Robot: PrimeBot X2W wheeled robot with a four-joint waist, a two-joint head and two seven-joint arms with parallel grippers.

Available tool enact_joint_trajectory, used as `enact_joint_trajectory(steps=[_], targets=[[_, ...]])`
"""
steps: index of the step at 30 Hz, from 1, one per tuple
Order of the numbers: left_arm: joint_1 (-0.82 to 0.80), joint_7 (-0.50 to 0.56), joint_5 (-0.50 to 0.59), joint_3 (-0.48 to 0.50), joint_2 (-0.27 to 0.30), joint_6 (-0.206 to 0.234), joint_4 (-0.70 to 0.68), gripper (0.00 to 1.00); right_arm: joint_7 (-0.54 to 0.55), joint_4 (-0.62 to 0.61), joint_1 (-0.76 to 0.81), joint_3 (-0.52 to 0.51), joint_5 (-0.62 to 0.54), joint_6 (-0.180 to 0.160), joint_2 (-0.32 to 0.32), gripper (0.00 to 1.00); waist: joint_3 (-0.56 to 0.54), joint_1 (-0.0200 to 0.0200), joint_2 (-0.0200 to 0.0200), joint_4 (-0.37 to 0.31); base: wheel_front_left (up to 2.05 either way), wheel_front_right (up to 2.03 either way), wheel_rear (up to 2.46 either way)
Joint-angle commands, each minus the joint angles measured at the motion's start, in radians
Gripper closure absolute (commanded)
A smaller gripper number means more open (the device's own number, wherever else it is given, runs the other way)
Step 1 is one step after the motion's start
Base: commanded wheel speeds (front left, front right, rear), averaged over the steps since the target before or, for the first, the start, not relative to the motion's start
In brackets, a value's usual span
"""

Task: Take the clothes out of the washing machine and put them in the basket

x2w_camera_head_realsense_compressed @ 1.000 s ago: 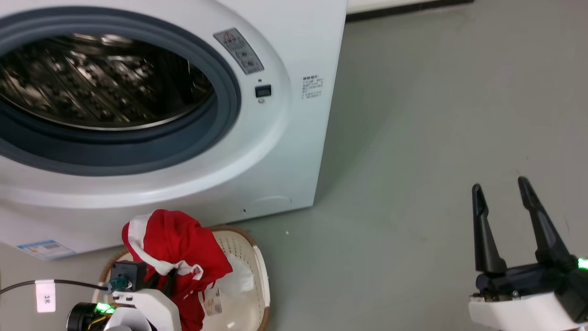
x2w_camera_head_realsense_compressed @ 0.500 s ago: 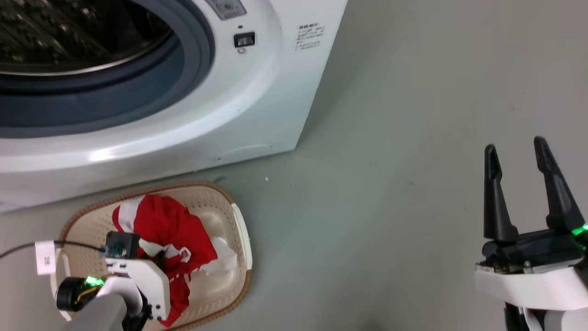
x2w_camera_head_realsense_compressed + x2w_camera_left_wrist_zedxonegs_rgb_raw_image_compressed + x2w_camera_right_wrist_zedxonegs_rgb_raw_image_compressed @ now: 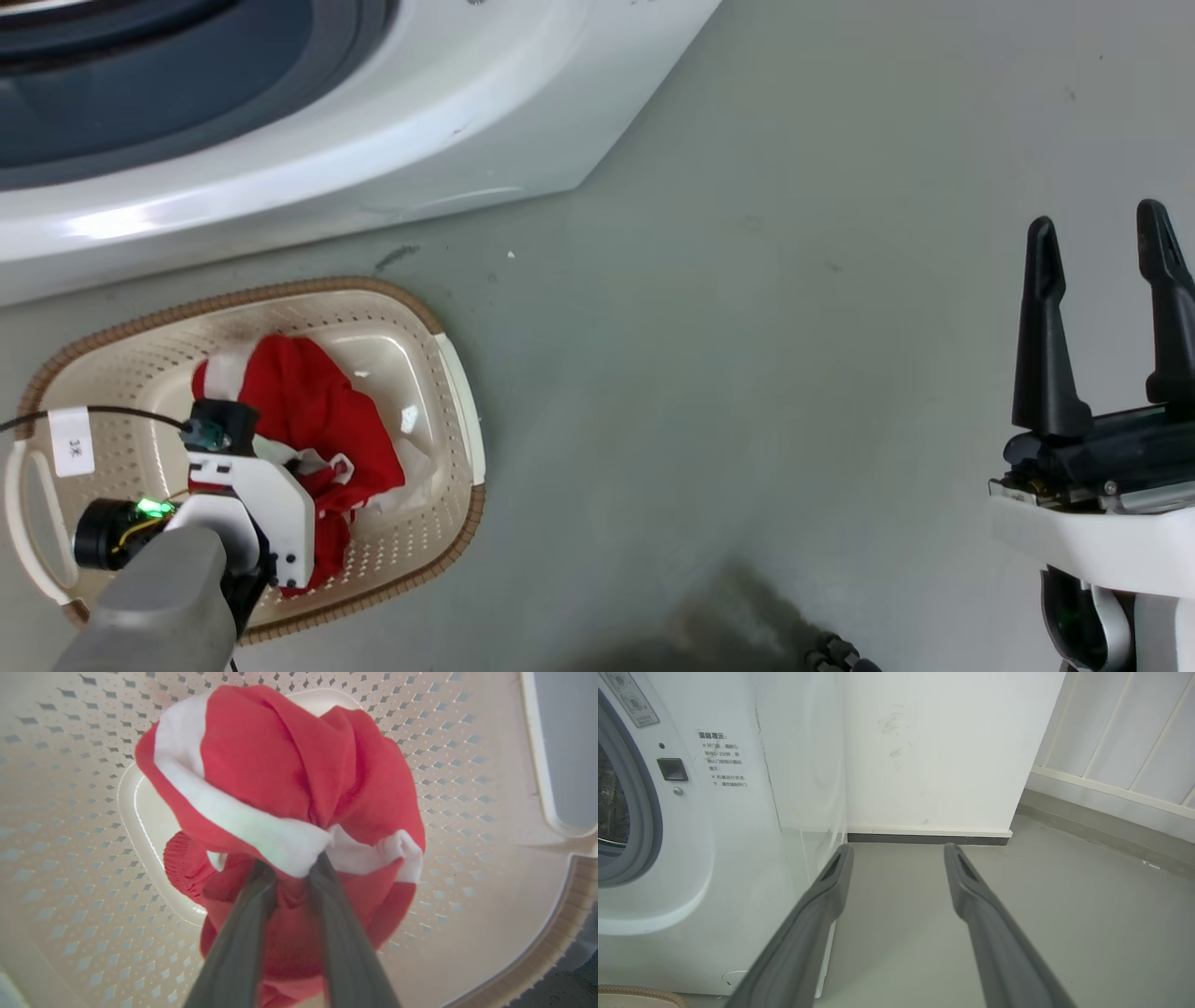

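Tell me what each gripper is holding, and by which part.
Left gripper pinches the red white-striped fabric garment at a bunched white stripe; right gripper holds nothing.

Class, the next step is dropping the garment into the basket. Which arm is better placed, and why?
Left. The left gripper is shut on the garment inside the basket, so it need only open. The right gripper is open over the floor, away from it.

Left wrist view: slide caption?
Left gripper, jaws shut on the red-and-white garment, holds it inside the perforated basket.
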Motion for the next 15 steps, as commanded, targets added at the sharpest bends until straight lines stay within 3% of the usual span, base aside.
enact_joint_trajectory(steps=[1, 5, 6, 7, 15], targets=[[-0.026, 0.003, 0.006, -0.003, 0.007, 0.004, 0.009, 1.00, -0.002, -0.006, -0.021, -0.001, 0.009, -0.001, 0.001, 0.00, 0.042, -0.0002, 0.0000, -0.006, 0.00, 0.00, 0.00], [-0.047, -0.001, 0.011, -0.009, 0.007, 0.014, 0.021, 1.00, -0.002, -0.006, -0.033, 0.004, 0.015, -0.001, 0.001, 0.00, 0.069, -0.0002, 0.0000, -0.009, 0.00, 0.00, 0.00], [-0.052, -0.010, 0.013, -0.009, 0.006, 0.018, 0.022, 0.83, -0.002, -0.005, -0.035, 0.004, 0.016, -0.001, 0.000, 0.00, 0.071, -0.0002, 0.0000, -0.010, 0.00, 0.00, 0.00], [-0.056, -0.017, 0.017, -0.012, 0.005, 0.018, 0.024, 0.02, -0.002, -0.002, -0.037, 0.003, 0.018, -0.001, 0.001, 0.00, 0.072, -0.0002, 0.0000, -0.011, 0.00, 0.00, 0.00], [-0.028, -0.061, 0.017, -0.019, -0.014, 0.026, 0.033, 0.00, -0.002, 0.019, -0.021, 0.006, 0.013, -0.001, 0.000, 0.00, 0.013, -0.0002, 0.0000, -0.006, 0.00, 0.00, 0.00]])
